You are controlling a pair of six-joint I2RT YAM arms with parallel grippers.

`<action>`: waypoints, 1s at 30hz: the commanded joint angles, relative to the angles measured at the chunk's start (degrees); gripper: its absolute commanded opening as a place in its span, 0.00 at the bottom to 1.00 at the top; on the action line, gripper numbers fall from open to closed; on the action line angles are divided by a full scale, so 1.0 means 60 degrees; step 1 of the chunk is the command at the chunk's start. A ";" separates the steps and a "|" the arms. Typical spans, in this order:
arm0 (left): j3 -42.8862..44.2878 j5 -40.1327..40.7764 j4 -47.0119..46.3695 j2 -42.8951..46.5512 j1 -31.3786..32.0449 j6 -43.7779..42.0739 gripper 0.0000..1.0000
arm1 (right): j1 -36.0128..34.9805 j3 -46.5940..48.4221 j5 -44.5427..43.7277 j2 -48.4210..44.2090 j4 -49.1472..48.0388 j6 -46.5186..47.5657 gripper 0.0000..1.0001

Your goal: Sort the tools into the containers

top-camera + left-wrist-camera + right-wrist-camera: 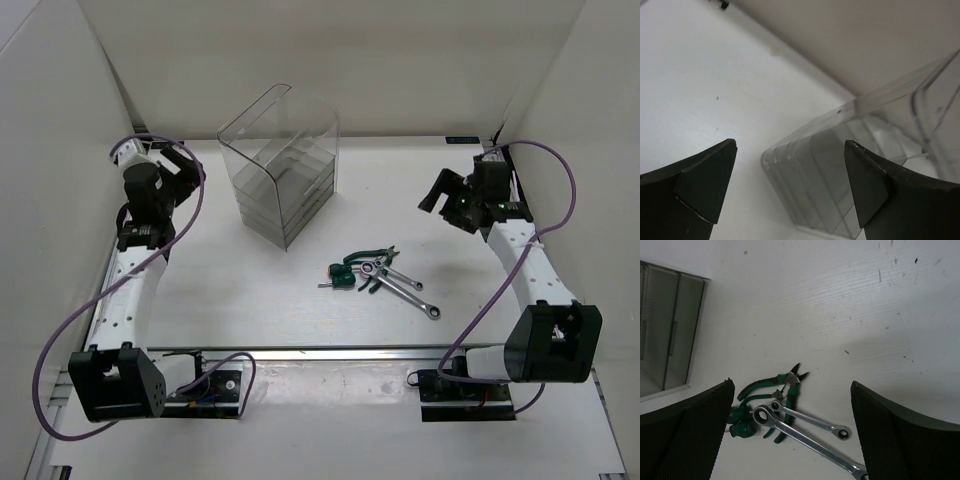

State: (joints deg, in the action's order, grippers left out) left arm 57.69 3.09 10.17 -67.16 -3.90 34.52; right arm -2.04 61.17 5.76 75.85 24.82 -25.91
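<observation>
Lying in one overlapping pile on the white table (240, 300), near and right of the tall transparent plastic organiser (283, 178), are the dark-green-handled pliers (789, 381), two silver metal wrenches (810, 419) and two stubby green-handled screwdrivers (342, 276). The wrenches cross over the pliers' handles. The longer wrench is cut off at the bottom edge of the right wrist view, and the screwdriver shafts are too small to make out. The organiser's smoky drawers are pushed in; their contents cannot be made out. The left gripper (790, 147) hangs at the far left, fingers spread wide and empty, facing the organiser. The right gripper (792, 384) hangs at the far right, well apart from the pile, fingers likewise spread and empty.
</observation>
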 commanded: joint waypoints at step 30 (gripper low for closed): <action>0.0950 0.1978 0.1763 0.0819 0.2130 -0.0141 0.99 | -0.2705 0.1435 0.4827 0.5636 -0.9787 -0.7338 0.60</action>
State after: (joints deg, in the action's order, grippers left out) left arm 67.26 19.55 23.22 -65.41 8.75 34.44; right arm -16.78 65.87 31.55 107.44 -21.93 -63.46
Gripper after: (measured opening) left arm 0.992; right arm 0.600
